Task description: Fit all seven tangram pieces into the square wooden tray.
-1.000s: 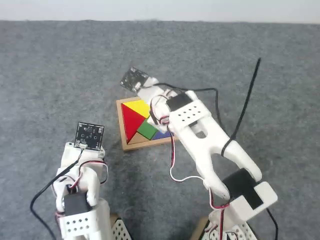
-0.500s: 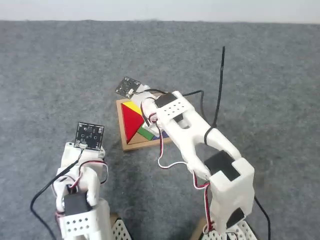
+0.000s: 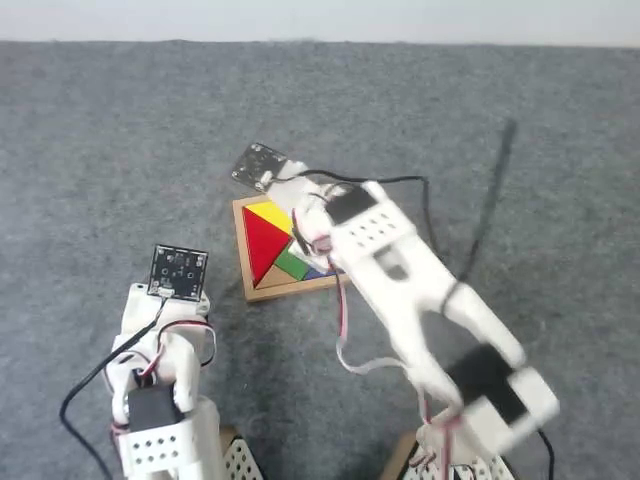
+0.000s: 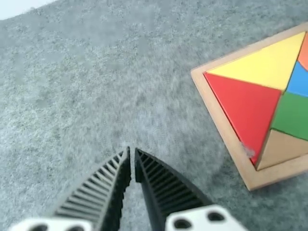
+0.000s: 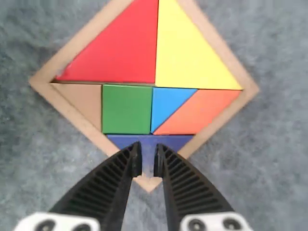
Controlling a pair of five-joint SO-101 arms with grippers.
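- Tangram pieces [image 5: 127, 108] are seen seated in the tray [image 5: 42, 81]. Seven coloured shapes are counted, lying flush with no gap noted, so the fitting is judged done or nearly so.
- Tray is set on the grey worktop [image 3: 120, 120], ahead of both arms and near the middle.
- Right tool [image 5: 147, 161] is held directly above one corner of the tray, tips over the purple triangle [image 5: 149, 140]. The tray is seen corner-on, with one diagonal lined up with the tool's axis.
- Right tool is barely parted, with a thin slit between the jaws and nothing gripped.
- Right arm [image 3: 400, 270] is stretched forward over the tray with the wrist pitched down, and is judged the nearer arm.
- Left tool [image 4: 132, 156] is closed on nothing and aimed at bare worktop. The tray lies ahead and off to its right, well apart.
- Left arm [image 3: 165, 350] is folded back near its base.
- Coming move is judged to turn on the purple triangle's edge: a short press down, or a straight lift away.
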